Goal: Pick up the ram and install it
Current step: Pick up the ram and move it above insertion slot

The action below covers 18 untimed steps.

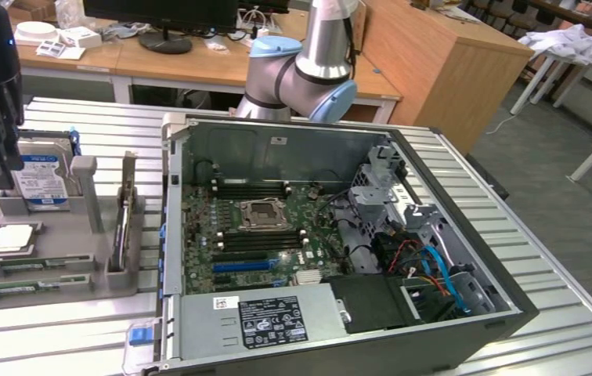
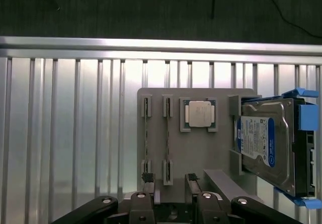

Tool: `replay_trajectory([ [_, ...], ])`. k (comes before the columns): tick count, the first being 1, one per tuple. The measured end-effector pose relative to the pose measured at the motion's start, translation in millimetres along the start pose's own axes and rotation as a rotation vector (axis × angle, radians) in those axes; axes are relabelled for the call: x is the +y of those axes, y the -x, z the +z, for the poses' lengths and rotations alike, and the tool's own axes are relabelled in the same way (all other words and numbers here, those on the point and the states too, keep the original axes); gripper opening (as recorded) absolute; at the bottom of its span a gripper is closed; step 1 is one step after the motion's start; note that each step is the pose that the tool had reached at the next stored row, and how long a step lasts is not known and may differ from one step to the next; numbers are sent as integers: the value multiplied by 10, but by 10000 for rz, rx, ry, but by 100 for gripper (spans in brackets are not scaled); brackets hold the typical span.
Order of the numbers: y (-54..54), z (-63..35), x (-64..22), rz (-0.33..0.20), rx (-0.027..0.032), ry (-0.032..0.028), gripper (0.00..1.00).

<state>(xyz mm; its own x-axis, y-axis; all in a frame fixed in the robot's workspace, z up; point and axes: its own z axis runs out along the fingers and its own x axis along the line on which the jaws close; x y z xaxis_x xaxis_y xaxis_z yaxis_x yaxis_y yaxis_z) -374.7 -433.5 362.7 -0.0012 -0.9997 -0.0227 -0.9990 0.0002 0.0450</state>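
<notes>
Desk of ribbed, silver metal slats. Two items rest directly on it: a grey holder toward the exterior view's left, and an open computer case just beside it toward the exterior view's right, lying on its side, interior facing up.

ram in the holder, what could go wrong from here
The open hand hovers over the grey holder. The ram stick between its fingers has a second stick close beside it; one finger lines up almost over that one and could strike it. The processor sits right beside the slots and could get nudged.
</notes>
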Motion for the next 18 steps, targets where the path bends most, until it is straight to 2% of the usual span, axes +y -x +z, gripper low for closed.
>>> replay_trajectory([
  [18,-3,104,-5,0,1,1,37],
])
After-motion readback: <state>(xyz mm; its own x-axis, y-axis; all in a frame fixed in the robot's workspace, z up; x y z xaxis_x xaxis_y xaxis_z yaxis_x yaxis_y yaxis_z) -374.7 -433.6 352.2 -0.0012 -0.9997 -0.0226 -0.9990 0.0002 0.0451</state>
